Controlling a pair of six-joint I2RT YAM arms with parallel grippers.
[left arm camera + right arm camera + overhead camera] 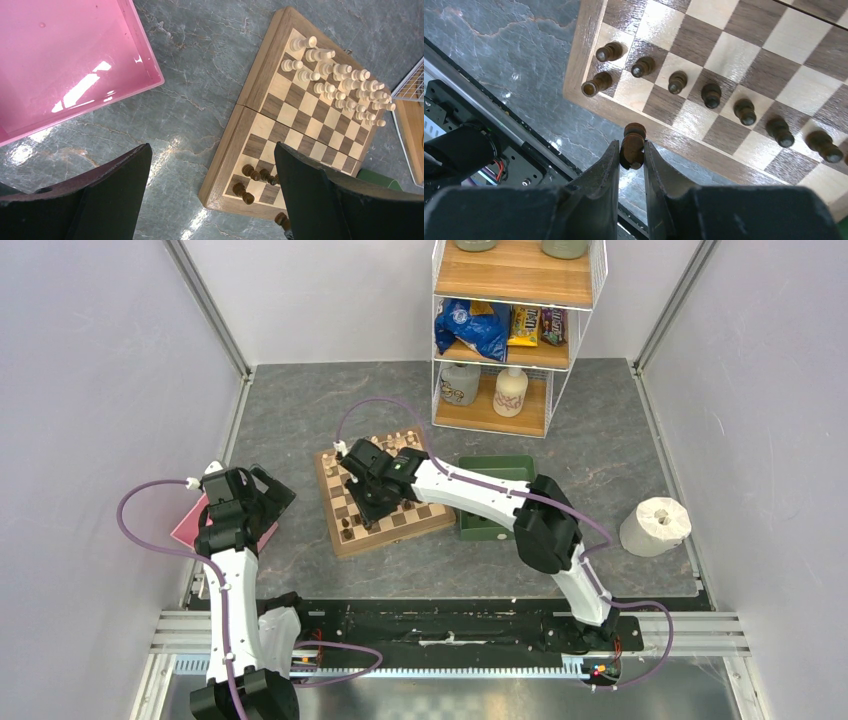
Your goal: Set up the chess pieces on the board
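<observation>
The board (588, 60) lies tilted at mid-table (352, 543). Several dark-brown chess pieces (711, 95) stand in a row along its near side, and one more (596, 84) stands in the corner square. My right gripper (630, 146) is shut on another dark-brown chess piece (633, 142), held above the board's near border close to that corner. My left gripper (212, 172) hangs open over bare table left of the board (257, 75), its fingers (115, 192) wide apart with nothing between them. In the top view my right gripper (360, 508) is over the board's near-left part.
Pale cream chessmen (340, 85) fill the board's far rows. A pink tray (65, 60) lies at the far left, a dark-green tray (495, 502) right of the board. A wire shelf (510, 330) stands behind it, and a paper roll (655, 527) sits at the right.
</observation>
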